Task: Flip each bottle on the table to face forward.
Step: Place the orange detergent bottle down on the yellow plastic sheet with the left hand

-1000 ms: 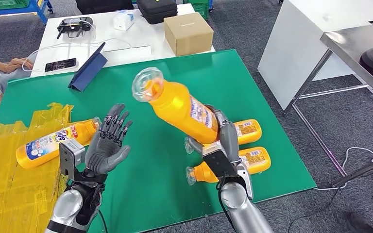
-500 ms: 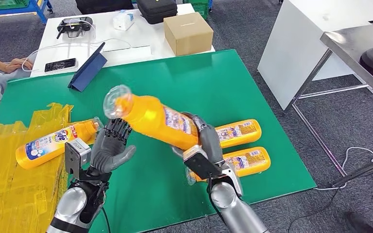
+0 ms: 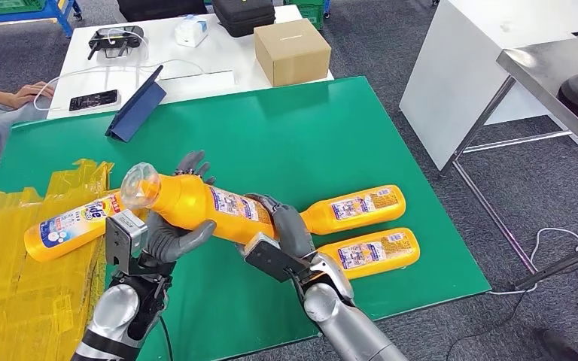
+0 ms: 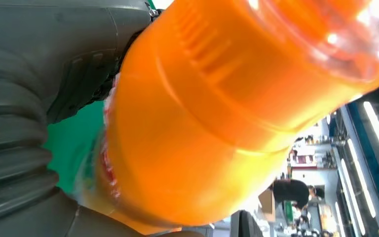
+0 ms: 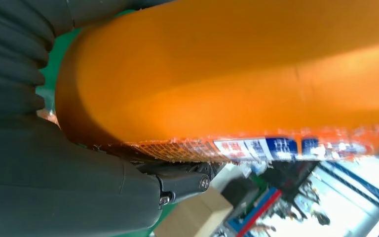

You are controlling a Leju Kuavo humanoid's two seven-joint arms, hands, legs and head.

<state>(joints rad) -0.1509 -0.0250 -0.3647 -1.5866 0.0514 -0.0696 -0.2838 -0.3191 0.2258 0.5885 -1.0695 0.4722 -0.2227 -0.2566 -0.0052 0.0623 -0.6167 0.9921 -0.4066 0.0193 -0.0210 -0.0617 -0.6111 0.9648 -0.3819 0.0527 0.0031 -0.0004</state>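
Change: since a second earlier the held bottle (image 3: 211, 207) had swung from steeply tilted at frame centre down to nearly level and leftward, and the left hand (image 3: 171, 226), then spread and apart from it, had met its neck end.
Right hand (image 3: 282, 237): fingers wrapped around the base end of the held bottle, clamped on it, just below the middle of the head view; in the right wrist view the grey thumb (image 5: 54, 187) pressed against the orange body (image 5: 237, 74).
Left hand: cupped under the bottle near its shoulder, thumb curled up against the side and fingertips (image 3: 193, 164) showing above it; touching, though a full grasp could not be told.
Held bottle: raised over the green worktop (image 3: 323, 128), clear cap (image 3: 139, 184) pointing to the left of the frame, label upward.
Other bottles: two lay side by side at lower right (image 3: 361, 207) (image 3: 372, 250); one lay at the left (image 3: 71, 224) on yellow plastic sheet (image 3: 22, 286), label up.
Behind: a cardboard box (image 3: 292, 51) stood on a white table (image 3: 196, 68) at the top.
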